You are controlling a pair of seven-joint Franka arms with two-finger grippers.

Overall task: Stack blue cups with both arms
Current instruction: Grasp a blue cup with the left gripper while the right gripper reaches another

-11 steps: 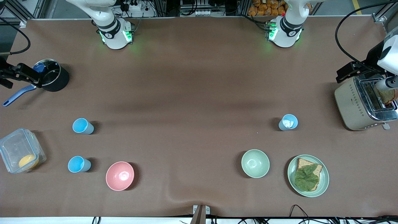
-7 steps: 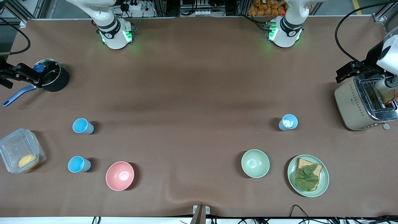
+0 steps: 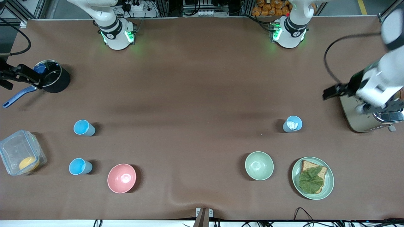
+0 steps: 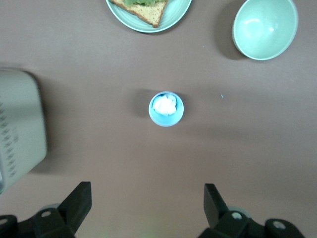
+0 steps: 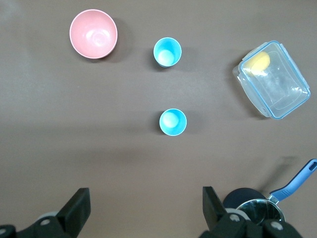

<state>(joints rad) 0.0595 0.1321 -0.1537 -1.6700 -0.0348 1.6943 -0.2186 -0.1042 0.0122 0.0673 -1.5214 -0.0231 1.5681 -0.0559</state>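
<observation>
Both pairs of jaws stand wide apart and hold nothing. That suits the job as I judge it, since no cup has been lifted and each arm needs a full gap to drop over a rim.

The left gripper point(image 4: 146, 208) hangs over the table's edge by the toaster point(image 3: 356, 113), at about three o'clock on the table in the front view. Its wrist view has the paler blue cup point(image 4: 166, 108) centred ahead of the gap between the fingers, well apart from them. That cup point(image 3: 292, 123) stands upright, with something whitish inside. The green bowl point(image 3: 259, 165) is at its seven o'clock and the plate point(image 3: 328, 186) with bread and a leaf at its five o'clock.

The right gripper point(image 5: 146, 206) hovers by the black saucepan point(image 3: 55, 80), around ten o'clock on the table. The first blue cup point(image 5: 173, 122) sits ahead of its jaws, slightly off their centre line. In line with it, nearer the front camera, is the second blue cup point(image 5: 167, 51), beside the pink bowl point(image 5: 93, 33). Both are upright and untouched. The clear lidded box point(image 5: 285, 94) lies toward the table edge, at about eight o'clock.

Each arm seems lined up over its own cup, so I'd expect a descent next.
</observation>
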